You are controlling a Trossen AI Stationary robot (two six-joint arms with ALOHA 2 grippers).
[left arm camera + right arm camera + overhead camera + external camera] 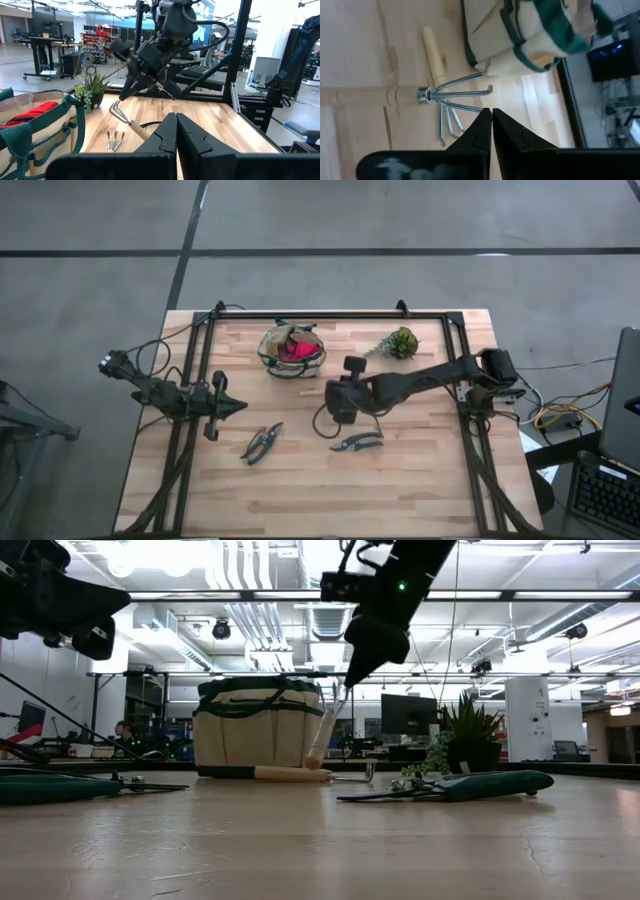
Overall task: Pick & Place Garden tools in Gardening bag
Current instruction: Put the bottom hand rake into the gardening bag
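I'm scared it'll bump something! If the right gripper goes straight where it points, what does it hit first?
Probably the table, just ahead of the right gripper, jaws shut on the rake; the gardening bag lies beyond. Depth is unclear.

Gardening bag [35, 125] ran off left wrist view's edge, red piece [35, 111] inside only partly seen. Rake [395, 94] handle cut by right wrist frame edge (tines showed clearly). Overhead, right arm hid rake; shears [262, 442] blades too small to tell.
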